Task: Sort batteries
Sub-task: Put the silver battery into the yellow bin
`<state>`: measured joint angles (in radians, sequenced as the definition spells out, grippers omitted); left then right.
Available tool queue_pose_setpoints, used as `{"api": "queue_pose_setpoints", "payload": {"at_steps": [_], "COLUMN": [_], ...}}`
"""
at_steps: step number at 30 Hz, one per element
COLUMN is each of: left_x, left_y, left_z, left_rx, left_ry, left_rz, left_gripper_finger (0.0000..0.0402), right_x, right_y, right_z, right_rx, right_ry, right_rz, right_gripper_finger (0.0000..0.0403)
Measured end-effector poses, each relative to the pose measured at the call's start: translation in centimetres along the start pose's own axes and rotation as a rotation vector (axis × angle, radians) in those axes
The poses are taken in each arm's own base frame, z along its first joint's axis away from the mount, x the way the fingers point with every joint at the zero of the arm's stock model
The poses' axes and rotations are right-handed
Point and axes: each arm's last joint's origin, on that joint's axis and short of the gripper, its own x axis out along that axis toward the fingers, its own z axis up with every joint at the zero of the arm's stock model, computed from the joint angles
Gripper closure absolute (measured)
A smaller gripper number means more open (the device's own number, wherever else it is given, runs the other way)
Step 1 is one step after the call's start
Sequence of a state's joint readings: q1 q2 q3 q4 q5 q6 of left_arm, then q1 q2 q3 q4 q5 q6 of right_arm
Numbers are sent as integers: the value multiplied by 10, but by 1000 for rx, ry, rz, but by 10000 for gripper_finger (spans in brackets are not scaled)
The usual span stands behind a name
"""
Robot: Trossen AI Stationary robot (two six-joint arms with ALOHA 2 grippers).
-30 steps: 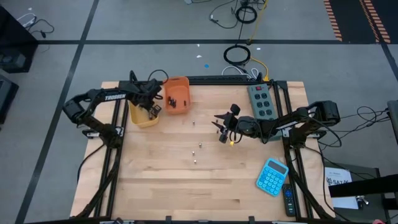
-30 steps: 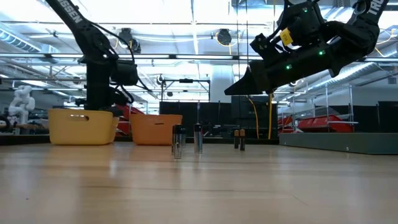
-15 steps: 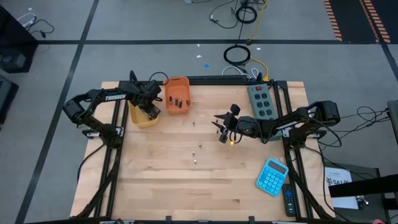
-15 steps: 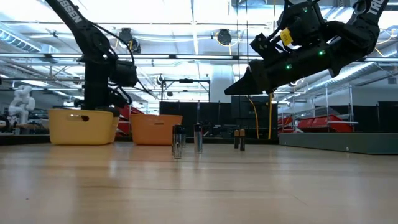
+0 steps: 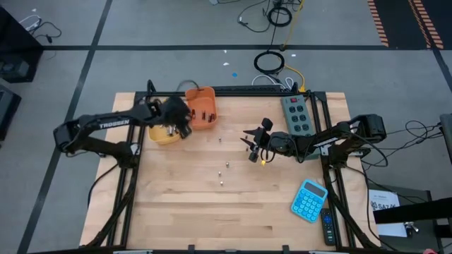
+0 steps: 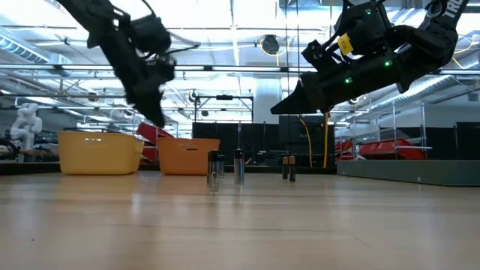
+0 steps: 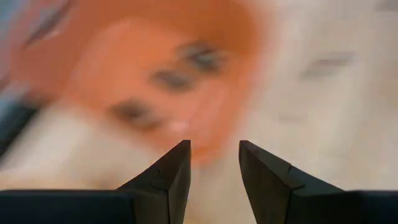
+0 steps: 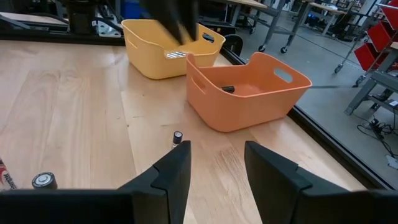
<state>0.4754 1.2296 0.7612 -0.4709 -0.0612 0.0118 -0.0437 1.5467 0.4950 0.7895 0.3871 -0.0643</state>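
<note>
Four loose batteries stand upright on the wood: one (image 5: 219,140), two close together (image 5: 228,167), and another (image 5: 222,182); in the low view they show as small cylinders (image 6: 214,169). Dark batteries lie in the orange bin (image 5: 200,113) (image 8: 249,93). The yellow bin (image 5: 163,134) (image 8: 163,45) stands to its left. My left gripper (image 5: 184,130) (image 7: 214,149) is open and empty, above the gap between the two bins. My right gripper (image 5: 249,145) (image 8: 216,152) is open and empty, raised above the table right of the loose batteries.
A grey power strip (image 5: 296,114) lies at the far right of the table. A blue calculator (image 5: 308,200) and a dark remote (image 5: 327,226) lie at the near right. Both bins stand at the far left. Bare wood fills the near half.
My left gripper has swung from above the yellow bin toward the table's right and a little nearer, tipping as it went, and now hangs by the orange bin's near left corner. Its wrist view is blurred by the motion. The loose batteries have not moved.
</note>
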Motion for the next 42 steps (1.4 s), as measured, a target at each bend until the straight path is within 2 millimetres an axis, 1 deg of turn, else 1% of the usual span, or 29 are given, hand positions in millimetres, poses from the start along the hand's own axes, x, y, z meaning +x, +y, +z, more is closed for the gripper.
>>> {"api": "queue_pose_setpoints", "payload": {"at_steps": [3,5,8,11,13,17,24,28,35,42], "left_x": [2,5,12,23,32,53,82,91,103,108], "left_y": [-33,-54,-80,-97,-103,-104,-96,-94,-90,-88], "left_z": [5,6,5,4,6,5,2,5,4,9], "left_rx": [167,268,384,420,378,301,181,154,119,103], "left_ry": [-61,-87,-119,-134,-145,-124,-63,-107,-111,-162], "left_rz": [-154,-208,-267,-303,-300,-275,-235,-194,-168,-168], "left_gripper_finger": [256,256,256,256,256,256,255,255,255,255], "right_x": [0,0,0,0,0,0,0,0,0,0], "right_y": [0,0,0,0,0,0,0,0,0,0], "right_z": [0,0,0,0,0,0,0,0,0,0], "right_rx": [0,0,0,0,0,0,0,0,0,0], "right_ry": [0,0,0,0,0,0,0,0,0,0], "right_rz": [0,0,0,0,0,0,0,-1,0,0], "right_gripper_finger": [261,261,261,261,261,261,261,261,261,261]}}
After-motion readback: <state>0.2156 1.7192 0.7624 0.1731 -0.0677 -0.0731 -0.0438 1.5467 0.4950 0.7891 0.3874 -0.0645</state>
